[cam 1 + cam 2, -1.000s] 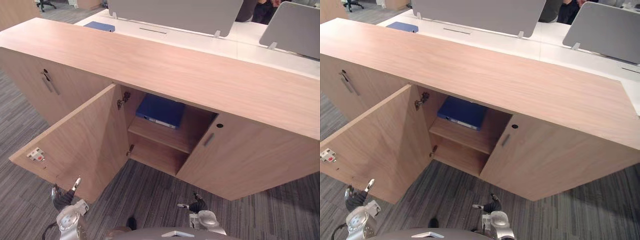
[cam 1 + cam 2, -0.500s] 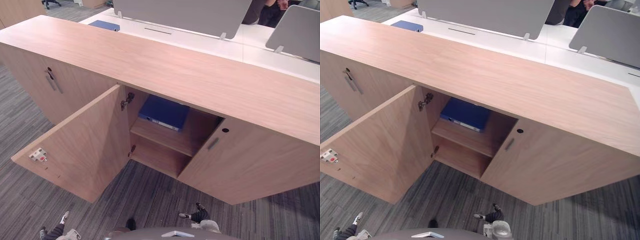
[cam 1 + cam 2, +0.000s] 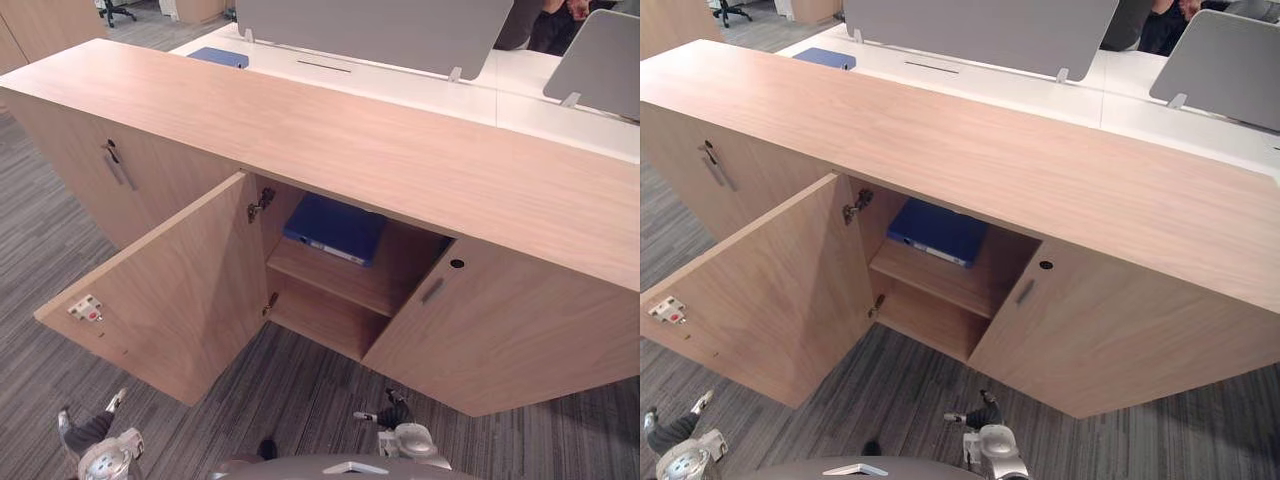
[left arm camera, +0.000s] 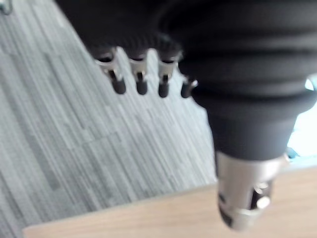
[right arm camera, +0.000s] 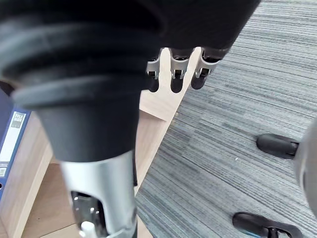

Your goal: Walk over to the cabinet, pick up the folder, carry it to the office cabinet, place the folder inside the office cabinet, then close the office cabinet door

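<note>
Grey striped carpet (image 3: pixel 300 400) lies nearest, with my left hand (image 3: pixel 92 436) and right hand (image 3: pixel 397 412) low over it, fingers (image 4: pixel 140 85) seemingly loose and holding nothing. Beyond, I see the office cabinet (image 3: pixel 350 140) with its door (image 3: pixel 170 290) standing open and the blue folder (image 3: pixel 335 228) flat on the upper shelf (image 3: pixel 325 272). Farther back sits a white desk (image 3: pixel 400 85) with grey dividers (image 3: pixel 370 25).

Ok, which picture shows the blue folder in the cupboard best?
The left eye view: the blue folder lies on the upper shelf of the open cabinet, with most of its cover in sight. The right eye view shows much the same. The right wrist view catches its labelled spine. The left wrist view faces carpet.
</note>
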Available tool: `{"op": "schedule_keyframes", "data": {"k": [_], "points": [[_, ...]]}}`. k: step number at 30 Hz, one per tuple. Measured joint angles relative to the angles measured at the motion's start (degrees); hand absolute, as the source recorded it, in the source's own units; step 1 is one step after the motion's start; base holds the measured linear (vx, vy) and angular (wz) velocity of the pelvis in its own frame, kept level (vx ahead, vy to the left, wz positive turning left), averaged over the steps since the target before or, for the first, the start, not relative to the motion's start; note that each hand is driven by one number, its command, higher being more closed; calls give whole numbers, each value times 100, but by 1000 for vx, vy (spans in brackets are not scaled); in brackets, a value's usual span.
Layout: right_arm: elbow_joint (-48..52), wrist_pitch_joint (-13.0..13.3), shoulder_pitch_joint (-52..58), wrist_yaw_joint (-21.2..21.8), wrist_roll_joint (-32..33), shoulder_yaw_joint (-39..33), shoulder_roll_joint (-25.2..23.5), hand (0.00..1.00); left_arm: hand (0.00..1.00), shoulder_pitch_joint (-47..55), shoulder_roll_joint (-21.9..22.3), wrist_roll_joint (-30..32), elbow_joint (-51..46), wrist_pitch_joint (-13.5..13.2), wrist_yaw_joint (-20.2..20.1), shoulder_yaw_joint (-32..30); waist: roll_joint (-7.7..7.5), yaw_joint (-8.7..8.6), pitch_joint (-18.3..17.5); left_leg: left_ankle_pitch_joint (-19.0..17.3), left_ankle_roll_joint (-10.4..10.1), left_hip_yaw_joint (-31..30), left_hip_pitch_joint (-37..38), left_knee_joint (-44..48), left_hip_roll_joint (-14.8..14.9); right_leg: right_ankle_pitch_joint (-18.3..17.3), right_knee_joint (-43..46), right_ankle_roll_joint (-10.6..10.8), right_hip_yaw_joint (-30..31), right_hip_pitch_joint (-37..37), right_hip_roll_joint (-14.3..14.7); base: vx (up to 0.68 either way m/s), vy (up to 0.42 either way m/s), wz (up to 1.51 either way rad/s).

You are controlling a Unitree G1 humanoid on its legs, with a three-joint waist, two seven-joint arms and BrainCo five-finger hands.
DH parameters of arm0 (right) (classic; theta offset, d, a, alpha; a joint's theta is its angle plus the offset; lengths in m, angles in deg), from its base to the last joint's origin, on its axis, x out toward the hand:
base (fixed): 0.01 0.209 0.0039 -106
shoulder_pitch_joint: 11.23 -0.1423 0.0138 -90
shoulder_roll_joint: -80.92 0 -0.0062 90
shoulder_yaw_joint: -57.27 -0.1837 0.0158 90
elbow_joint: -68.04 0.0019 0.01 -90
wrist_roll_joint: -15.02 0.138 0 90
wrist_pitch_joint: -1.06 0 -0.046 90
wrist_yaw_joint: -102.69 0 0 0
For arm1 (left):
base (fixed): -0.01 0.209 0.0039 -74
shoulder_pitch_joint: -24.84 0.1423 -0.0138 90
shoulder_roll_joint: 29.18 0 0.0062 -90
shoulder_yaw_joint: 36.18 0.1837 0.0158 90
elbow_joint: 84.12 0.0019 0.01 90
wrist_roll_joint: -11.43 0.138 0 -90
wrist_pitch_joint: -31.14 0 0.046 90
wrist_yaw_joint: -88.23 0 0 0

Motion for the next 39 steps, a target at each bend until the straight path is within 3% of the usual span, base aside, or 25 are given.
{"op": "schedule_keyframes", "data": {"k": [8,12,14,15,17,18,19,23,26,35,39], "points": [[9,-1,75,0,-5,-11,-2,0,0,-12,58,500,-598,29,13,492,-59,-70,-23,-59,12,60,-24,2,5,-42,-29,35,53,-29,10,12,-13,-3],[13,-1,37,1,-6,-56,7,0,0,23,-37,599,-664,69,-1,434,-25,28,-17,-53,27,49,-14,8,-29,-15,-45,69,35,-24,-10,127,-3,4],[19,-3,37,10,-7,-129,37,0,0,90,-610,733,-784,142,-186,-348,-102,41,-63,-86,-21,61,19,43,1,-10,-47,67,40,3,-22,109,-11,-3],[61,2,8,76,6,-128,64,0,0,42,-1337,504,-862,140,-418,-990,-102,47,-75,-105,-44,76,37,45,55,-9,-37,66,55,3,18,100,-48,0],[165,-1,106,118,56,-117,116,0,0,24,-2722,321,-871,120,-545,-1328,-138,201,-112,-158,-63,94,69,44,136,17,-10,23,104,11,89,76,-50,-2],[178,-1,124,122,67,-109,223,0,0,-4,-3167,322,-871,63,-592,-1335,-77,282,-145,-158,-63,112,88,45,172,80,4,-74,168,4,144,39,-26,-5],[180,-1,128,123,71,-112,243,0,0,-24,-3291,323,-874,37,-621,-1365,-27,300,-171,-157,-63,120,90,45,178,105,11,-109,186,-2,151,14,-5,-4],[177,0,71,180,80,-87,192,0,0,-202,-3087,341,-856,19,-681,-1296,131,314,-232,-154,-59,163,83,39,140,128,11,-143,191,-31,133,-38,2,-7],[175,-4,140,289,74,-85,232,0,0,-341,-2931,340,-856,19,-768,-1281,64,332,-276,-106,-18,198,59,5,163,124,12,-139,205,-90,154,-146,-56,-14],[180,-44,329,300,57,-127,295,0,0,-646,-2885,320,-870,12,-795,-1256,73,293,-265,28,-89,93,-115,0,197,-27,14,-100,148,-207,175,-139,-42,5],[215,-126,341,304,56,-176,336,0,0,-568,-2654,313,-918,12,-891,-1230,73,313,-265,28,-90,82,-155,1,201,-29,-41,-97,156,-206,185,-4,-15,5]]}}
